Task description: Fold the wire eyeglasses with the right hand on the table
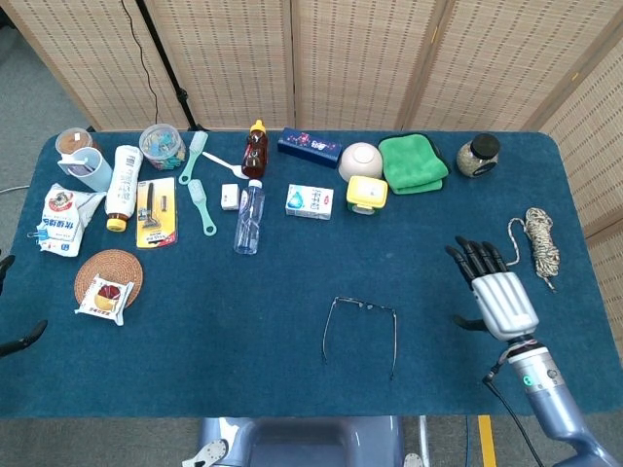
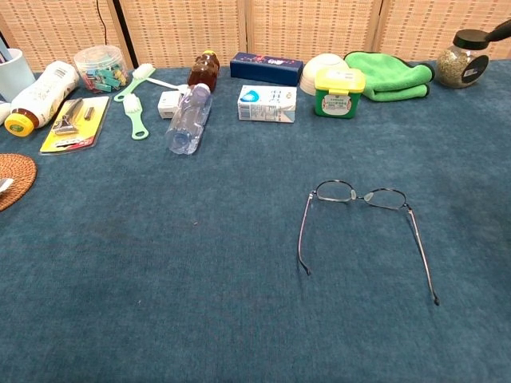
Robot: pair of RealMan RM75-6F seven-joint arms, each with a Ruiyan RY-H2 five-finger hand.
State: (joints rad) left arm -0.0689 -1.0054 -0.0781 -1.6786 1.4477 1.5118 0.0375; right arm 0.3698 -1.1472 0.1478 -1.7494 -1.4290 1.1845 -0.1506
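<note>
**Ana:** While the wire eyeglasses (image 1: 359, 329) lie in the middle of the near half of the table (image 1: 292, 282), both temples swung out towards the robot, the right hand (image 1: 496, 293) hovers off to their right — near, not touching.

**Ben:** And its fingers?

**Ana:** Spread and pointing away from the robot, thumb out towards the glasses, nothing held. Only a dark fingertip of it peeks into the chest view, top right.

**Ben:** So no fold begun?

**Ana:** None that I can see: the temples stand roughly square to the lens front, the frame resting flat on the blue cloth. An open palm makes sense here, I'd say — a thin temple wants a light push inward rather than a hard grip.

**Ben:** The left hand (image 1: 21, 341)?

**Ana:** Just dark fingertips at the left table edge; whether they hold anything I cannot tell. It sits well apart from the glasses, which fits a one-handed job.

**Ben:** Anything in the way?

**Ana:** A coil of rope (image 1: 540, 243) lies beyond the right hand, and the green cloth (image 1: 413, 161), yellow-lidded tub (image 1: 367, 194) and water bottle (image 1: 249, 217) line the far side — all well clear of the frame.
</note>
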